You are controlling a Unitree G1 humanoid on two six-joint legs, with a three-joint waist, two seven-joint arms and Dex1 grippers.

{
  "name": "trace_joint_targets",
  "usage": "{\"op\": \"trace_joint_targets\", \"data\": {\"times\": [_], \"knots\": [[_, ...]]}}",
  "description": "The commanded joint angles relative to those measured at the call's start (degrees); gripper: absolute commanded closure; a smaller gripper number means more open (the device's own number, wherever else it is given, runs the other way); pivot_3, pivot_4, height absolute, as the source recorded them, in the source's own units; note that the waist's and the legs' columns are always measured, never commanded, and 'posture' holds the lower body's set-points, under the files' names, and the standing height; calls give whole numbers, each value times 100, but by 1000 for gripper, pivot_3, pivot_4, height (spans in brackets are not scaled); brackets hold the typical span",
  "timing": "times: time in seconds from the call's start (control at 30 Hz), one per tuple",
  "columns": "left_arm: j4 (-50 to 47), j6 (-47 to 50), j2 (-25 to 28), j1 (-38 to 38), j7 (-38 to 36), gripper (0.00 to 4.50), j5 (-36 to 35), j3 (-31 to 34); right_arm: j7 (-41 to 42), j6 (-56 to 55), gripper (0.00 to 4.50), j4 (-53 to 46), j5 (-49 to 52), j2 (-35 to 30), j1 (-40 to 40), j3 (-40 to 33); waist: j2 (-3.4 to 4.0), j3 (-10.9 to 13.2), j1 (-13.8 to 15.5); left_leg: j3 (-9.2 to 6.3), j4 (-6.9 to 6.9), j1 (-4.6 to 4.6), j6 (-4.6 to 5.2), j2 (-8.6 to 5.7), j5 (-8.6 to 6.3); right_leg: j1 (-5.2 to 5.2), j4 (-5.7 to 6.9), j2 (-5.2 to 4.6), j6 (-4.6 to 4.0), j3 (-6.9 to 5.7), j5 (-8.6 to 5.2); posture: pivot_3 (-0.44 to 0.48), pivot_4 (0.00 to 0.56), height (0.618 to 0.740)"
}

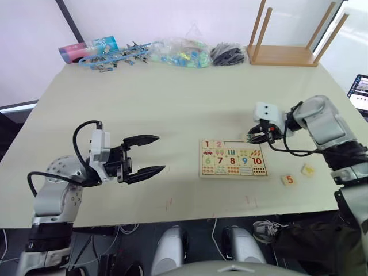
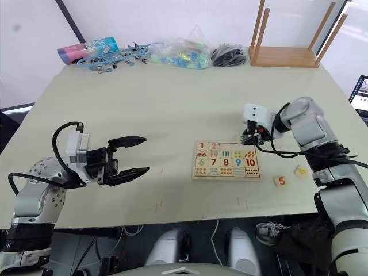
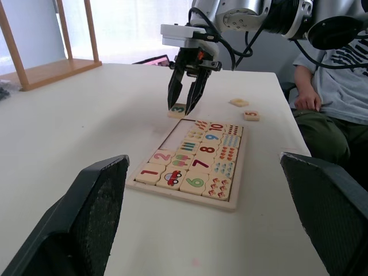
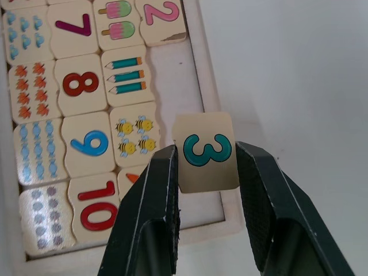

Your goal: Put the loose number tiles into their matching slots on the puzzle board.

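Left claw point(image 1: 150, 154) hangs wide open and empty at lower left of the head view, well apart from the board point(image 1: 233, 158).

Right claw point(image 4: 201, 172) is clamped on the 3 tile point(image 4: 206, 150), a finger on each side edge, digit facing up. In the left wrist view the tile sits just beyond the board's far rim, low over the surface point(image 1: 172, 103). The bare slots point(image 4: 181, 80) run in a strip along that edge, beside the 2 and the three-pencils tile.

To do this well I'd bring the tile back over the strip next to the 2, keep it flat and square to the rim, lower until seated, then open.

The 5 tile point(image 1: 288, 179) and another loose tile point(image 1: 308, 169) lie right of the board.

Far edge: bagged clutter point(image 1: 178, 52), upturned stool point(image 1: 290, 34). A person sits beyond the surface's right side.
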Motion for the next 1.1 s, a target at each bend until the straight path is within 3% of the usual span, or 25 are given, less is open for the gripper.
{"op": "trace_joint_targets", "data": {"times": [0.03, 0.37, 1.1], "knots": [[-241, 20, 24, 16, 113, 0, -128, 144, -53, 329, 3592, -397, -85, 111, -210, 158, 0, 0, 2, -2, 0, -2, 0, 0, 0, -4, 1, 1, 0, 1, 0, 0, 150, 738], [-370, 72, 1, 56, 251, 0, -144, 127, -306, 709, 3592, -588, -277, 455, -266, 566, -3, -2, 15, 19, 2, -35, -18, -4, 11, -29, -2, 1, 18, -4, 10, 0, 150, 738], [-382, 151, 35, 12, 213, 0, -155, 115, -276, 707, 3592, -777, -300, 360, -142, 758, -6, -4, 19, 9, 7, -73, -20, -2, 12, -54, -7, 9, 24, -12, 14, 0, 150, 738]]}}
